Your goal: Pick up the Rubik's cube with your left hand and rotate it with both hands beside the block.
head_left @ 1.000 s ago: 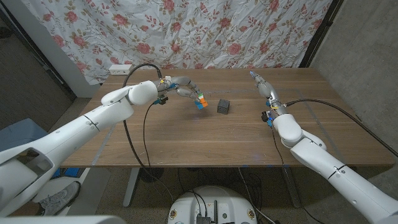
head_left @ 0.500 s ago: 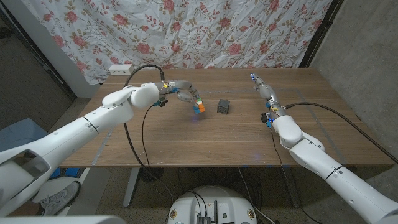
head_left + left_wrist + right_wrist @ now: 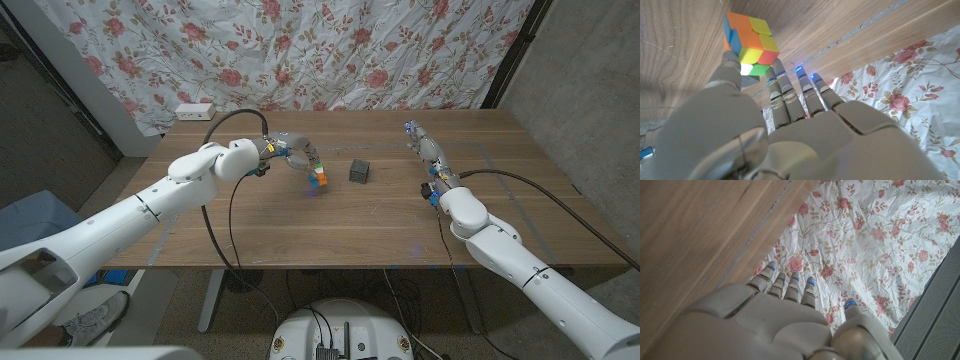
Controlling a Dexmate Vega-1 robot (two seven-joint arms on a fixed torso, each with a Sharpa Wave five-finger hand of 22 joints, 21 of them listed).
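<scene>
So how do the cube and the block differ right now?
The cube is multicoloured: orange, yellow, green and red; the block is plain dark grey. The cube is gripped by the left hand, while the block stands free on the table, untouched. They sit side by side, apart. Both are boxy and look similar in size.

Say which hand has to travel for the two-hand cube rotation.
Right. The left hand already holds the Rubik's cube beside the block; the right hand holds nothing and sits on the block's far side.
</scene>
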